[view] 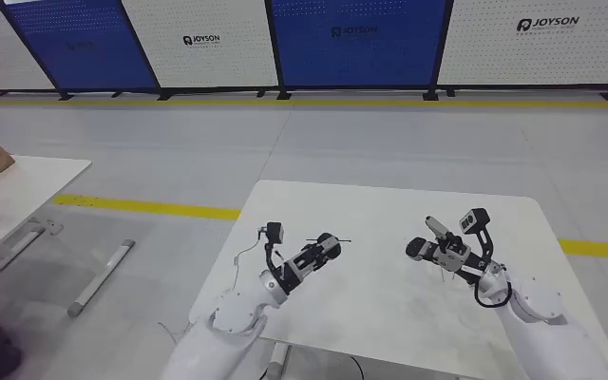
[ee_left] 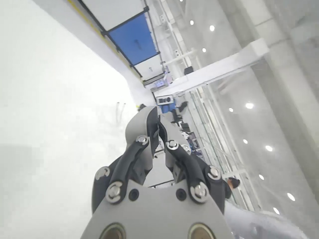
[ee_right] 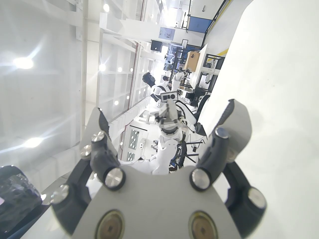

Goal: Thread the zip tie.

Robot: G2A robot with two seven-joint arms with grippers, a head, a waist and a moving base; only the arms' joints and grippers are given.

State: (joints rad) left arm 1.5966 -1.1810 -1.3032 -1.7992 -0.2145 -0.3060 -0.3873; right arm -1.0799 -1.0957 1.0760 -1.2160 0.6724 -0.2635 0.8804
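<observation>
Above the white table (view: 380, 204), raised left tool (ee_left: 157, 121) pinches zip tie (view: 344, 240); right tool (ee_right: 165, 110) gapes.

White table (view: 380, 309), both arms above it. Left gripper (view: 331, 246) pinches a thin dark zip tie (view: 342, 241). Right gripper (view: 422, 237) faces it, fingers spread, well apart.

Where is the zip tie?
In the top view, the zip tie pokes out of the shut left claw, over the white table, facing the right claw.
</observation>
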